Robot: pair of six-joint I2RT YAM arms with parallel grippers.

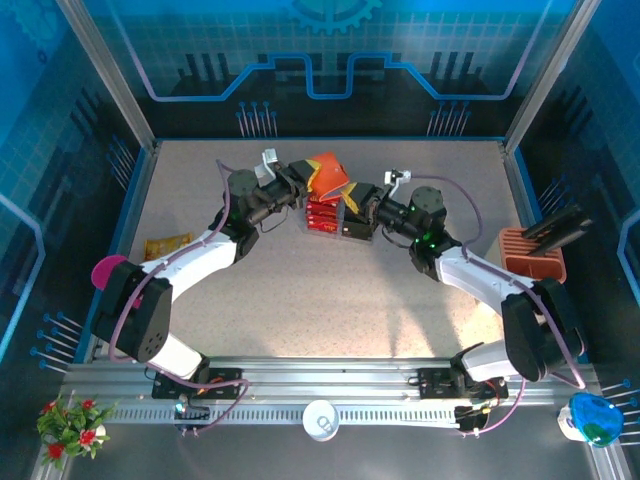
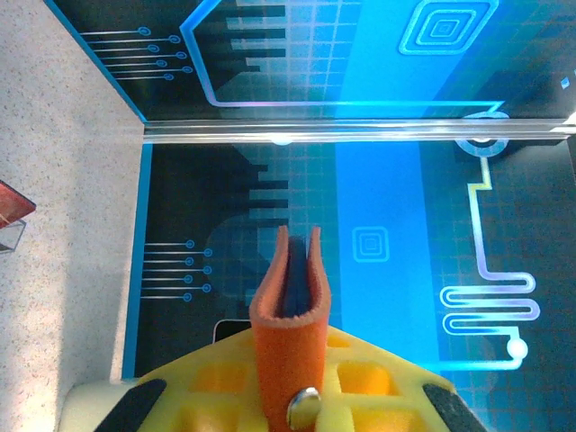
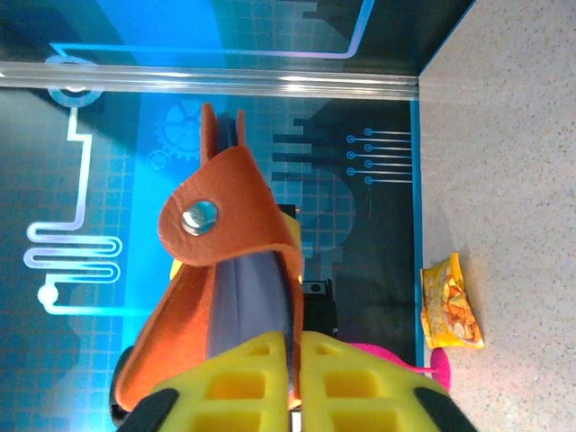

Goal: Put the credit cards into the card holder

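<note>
Now | orange-red leathery card holder (image 1: 328,173), metal-snapped | left gripper (image 2: 288,364) clamped on it | right gripper (image 3: 295,364) pinching its grey lining

The credit cards (image 1: 321,214) lie just before the card holder (image 1: 328,178); a snack packet (image 1: 166,246) lies well to its left, a slotted stand (image 1: 533,258) well to its right.

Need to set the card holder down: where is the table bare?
Bare: the table's middle, between the arms and near rail. Crowded: centre back, where left claw and right claw grip the card holder above the red cards.
</note>
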